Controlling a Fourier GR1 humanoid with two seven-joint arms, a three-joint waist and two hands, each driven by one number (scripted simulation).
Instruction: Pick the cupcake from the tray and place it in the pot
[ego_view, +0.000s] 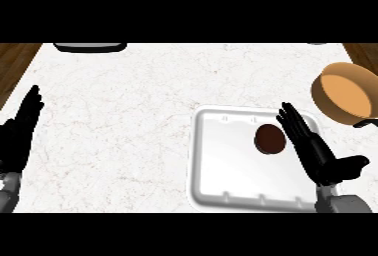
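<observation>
A dark brown cupcake (269, 138) lies in the white tray (221, 170), toward the tray's right side. Just right of the cupcake my right hand (316, 152) hovers over the tray's right rim, fingers straight and pointing away, thumb out to the right; it is open and holds nothing. An orange-tan pot (345, 92) with a dark handle stub sits at the counter's right edge, beyond the tray. My left hand (21, 132) rests open at the left edge, fingers up.
The white marble counter (125, 100) runs between the two hands. A grey, black-rimmed object (90, 47) is cut off at the top left. Brown wood floor shows past the counter's left and right edges.
</observation>
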